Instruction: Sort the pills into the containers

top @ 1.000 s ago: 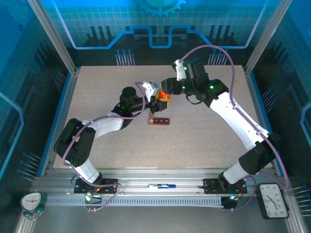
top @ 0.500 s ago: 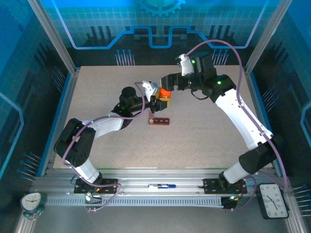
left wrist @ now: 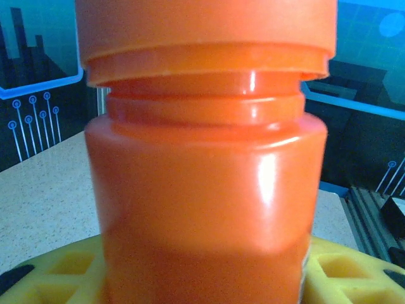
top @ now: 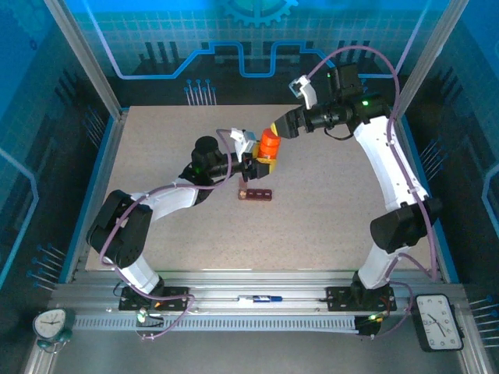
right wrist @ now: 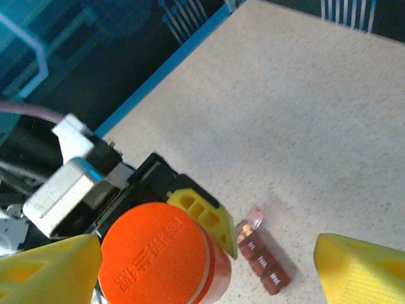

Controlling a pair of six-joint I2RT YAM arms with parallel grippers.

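The containers are a single dark red-brown bar lying flat on the table, near its middle. The right wrist view shows three closed lids in a row, each with lettering too small to read. A pale flap stands raised at the end toward the bottle, and what lies inside cannot be made out.

There is one orange bottle, capped and upright, just beyond the bar on the side away from the arm bases.

There are two grippers. The left gripper pinches the bottle's body between its yellow fingers, one on each side. The bar lies near those fingers but apart from them, and neither gripper touches it. The right gripper hangs close above the bottle's cap, its fingers spread wide and holding nothing. From its own camera the bar shows between them, lower down.

In the left wrist view the bottle's top and base are cut off, so whether it stands on the table cannot be told.
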